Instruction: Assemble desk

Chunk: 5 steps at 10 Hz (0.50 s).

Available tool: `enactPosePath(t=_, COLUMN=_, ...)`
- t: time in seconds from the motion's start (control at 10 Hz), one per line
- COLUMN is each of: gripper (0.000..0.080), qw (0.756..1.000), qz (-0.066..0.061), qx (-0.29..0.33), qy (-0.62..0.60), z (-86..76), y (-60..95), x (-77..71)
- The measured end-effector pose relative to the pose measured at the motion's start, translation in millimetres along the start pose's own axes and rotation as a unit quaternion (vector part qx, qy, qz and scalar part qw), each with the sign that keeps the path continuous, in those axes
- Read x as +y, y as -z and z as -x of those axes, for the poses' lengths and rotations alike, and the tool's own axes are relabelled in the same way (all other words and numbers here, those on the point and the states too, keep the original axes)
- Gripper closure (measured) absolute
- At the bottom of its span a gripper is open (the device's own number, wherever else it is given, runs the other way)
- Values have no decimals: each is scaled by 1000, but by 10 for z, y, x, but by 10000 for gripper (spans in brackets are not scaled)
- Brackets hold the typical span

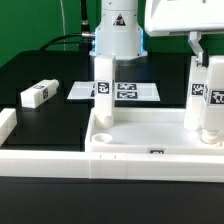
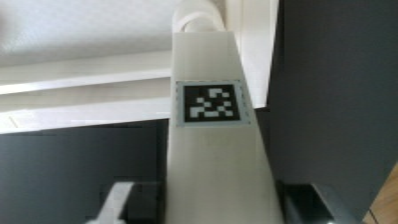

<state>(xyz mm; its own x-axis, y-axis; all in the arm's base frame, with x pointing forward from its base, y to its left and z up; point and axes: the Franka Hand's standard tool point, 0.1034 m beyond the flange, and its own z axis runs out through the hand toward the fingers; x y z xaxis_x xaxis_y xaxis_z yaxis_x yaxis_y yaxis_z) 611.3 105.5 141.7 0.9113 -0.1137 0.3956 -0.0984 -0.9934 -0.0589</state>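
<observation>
The white desk top (image 1: 150,150) lies near the front, a tray with a raised rim. One white leg (image 1: 103,92) with a tag stands upright in its corner on the exterior view's left. My gripper (image 1: 200,48) comes down from the upper right and is shut on a second tagged leg (image 1: 200,95), held upright at the top's right end. In the wrist view this leg (image 2: 214,110) runs between my fingers (image 2: 125,205), its far end at the desk top's rim (image 2: 89,90). Another white upright piece (image 1: 216,100) stands right beside the held leg. A loose leg (image 1: 35,95) lies on the black table to the left.
The marker board (image 1: 130,92) lies flat behind the desk top. A long white border rail (image 1: 15,130) runs along the left and the front. The arm's base (image 1: 118,35) stands at the back.
</observation>
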Motion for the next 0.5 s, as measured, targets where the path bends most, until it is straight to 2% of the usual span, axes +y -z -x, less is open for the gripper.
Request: enactPosePath(t=0.5, gripper=509, qw=1000, qz=3, qx=-4, qy=1, z=41, y=-51, x=14)
